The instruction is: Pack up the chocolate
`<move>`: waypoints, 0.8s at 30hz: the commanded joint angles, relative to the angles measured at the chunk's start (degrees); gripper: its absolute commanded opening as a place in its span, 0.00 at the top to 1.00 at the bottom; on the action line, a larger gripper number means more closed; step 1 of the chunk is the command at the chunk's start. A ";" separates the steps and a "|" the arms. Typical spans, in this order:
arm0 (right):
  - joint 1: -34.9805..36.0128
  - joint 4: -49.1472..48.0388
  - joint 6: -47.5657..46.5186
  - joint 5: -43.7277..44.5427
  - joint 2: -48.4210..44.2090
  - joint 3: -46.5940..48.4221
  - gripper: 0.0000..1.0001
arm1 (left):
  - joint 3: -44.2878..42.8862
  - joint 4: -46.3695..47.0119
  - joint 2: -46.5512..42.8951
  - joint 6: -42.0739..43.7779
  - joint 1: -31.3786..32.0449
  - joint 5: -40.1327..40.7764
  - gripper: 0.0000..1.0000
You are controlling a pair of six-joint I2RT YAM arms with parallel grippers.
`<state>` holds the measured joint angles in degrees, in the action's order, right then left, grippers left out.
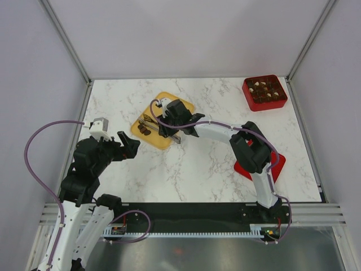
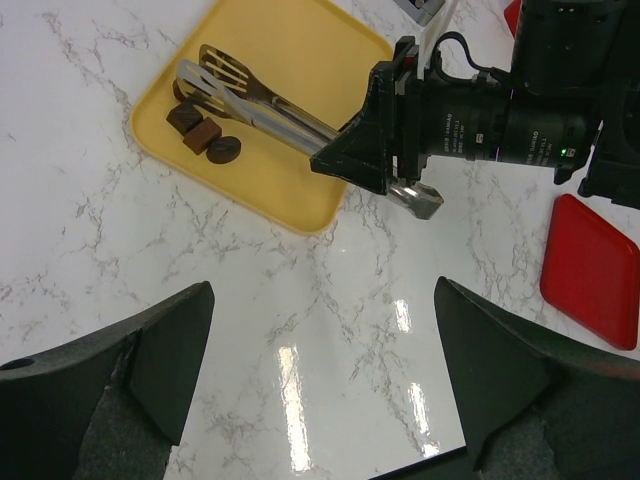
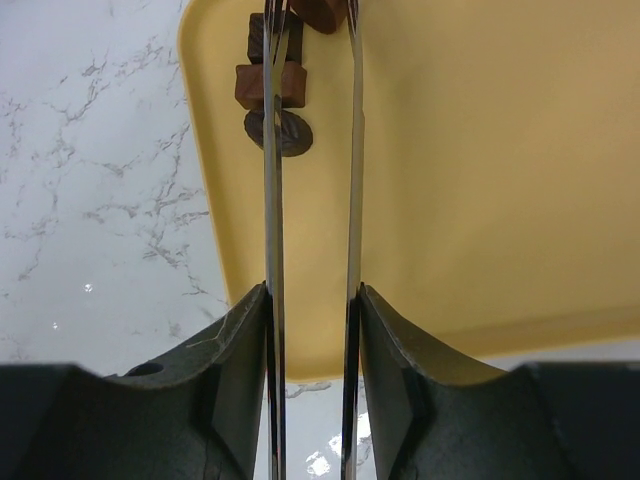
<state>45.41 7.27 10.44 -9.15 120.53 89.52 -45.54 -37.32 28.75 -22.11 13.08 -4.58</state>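
Three dark brown pieces of chocolate point(image 2: 203, 133) lie in a close cluster on the yellow tray point(image 2: 300, 60), near the edge that faces the left arm. One is squarish and one is a flat round disc. Another brown piece point(image 3: 320, 12) shows at the top of the right wrist view between the tips of the metal tongs point(image 2: 260, 105); the view cuts the tips off, so I cannot tell whether they pinch it. The tongs reach low over the tray, their two arms squeezed partway together and their slotted heads just beside the cluster. The right gripper point(image 3: 312, 310) clamps the tongs near the handle end, one finger against each arm. More chocolate, dark and cream-white, sits in the cells of the red gridded box point(image 1: 265, 107) at the far right corner of the marble table point(image 2: 100, 230), well apart from the tray. A flat red lid point(image 2: 590, 270) lies under the right arm. The left gripper point(image 2: 320, 350) hovers over bare marble near the tray, its jaws spread wide and holding nothing
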 commanded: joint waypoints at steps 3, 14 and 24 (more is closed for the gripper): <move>0.03 -2.26 -0.77 -0.35 0.41 2.42 0.55 | 0.36 1.73 -0.19 0.66 -0.25 0.71 0.00; 0.03 -1.03 -0.94 0.36 0.94 3.82 0.58 | 0.36 1.64 -0.19 0.66 -0.34 0.80 0.00; -1.63 0.55 -0.42 3.96 -6.00 0.23 0.73 | 0.45 1.64 -0.28 0.66 -0.34 0.80 0.00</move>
<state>45.15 8.51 10.09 -6.87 120.46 90.59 -45.54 -37.32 28.75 -22.11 13.08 -4.58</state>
